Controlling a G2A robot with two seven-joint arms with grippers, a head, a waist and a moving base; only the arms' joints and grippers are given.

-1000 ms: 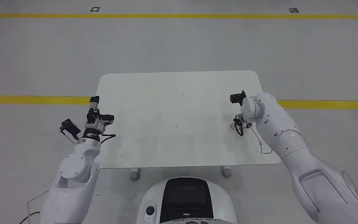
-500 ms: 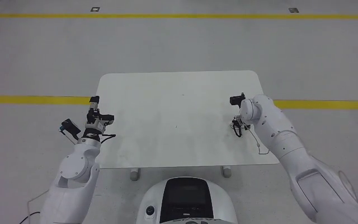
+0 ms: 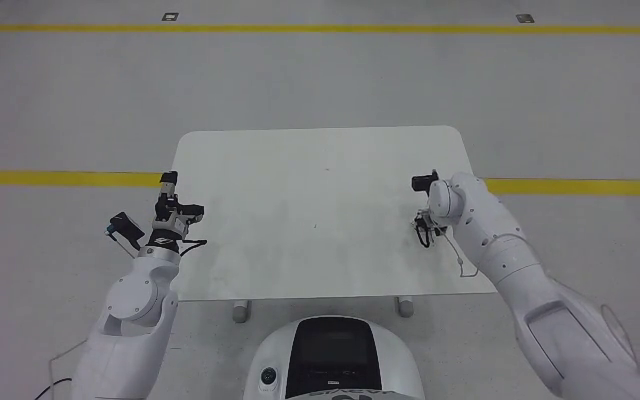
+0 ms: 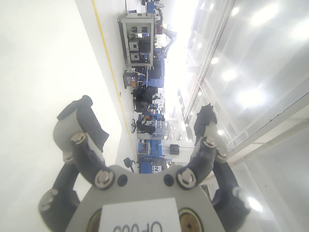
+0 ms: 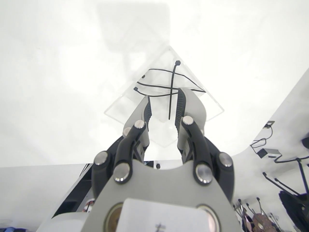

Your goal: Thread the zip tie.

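Between the spread grey fingers of the right gripper [image 5: 163,95], which hold nothing, lies the thin tail of one black plastic zip tie [image 5: 172,85]. Its long axis runs straight ahead, with the head farthest away. Other black ties [image 5: 136,88] cross it in the flat clear plastic tray [image 5: 118,112]. The left gripper [image 4: 144,106], also spread, stands well apart, so the right arm is nearer.

industrial lab hall: yellow floor lines [image 3: 320,27], equipment racks [image 4: 138,42]

Glossy white rounded arms [image 3: 500,250] carry the left end effector [image 4: 144,105] and right end effector [image 5: 164,95], both with grey plates, silver screws and black finger links.
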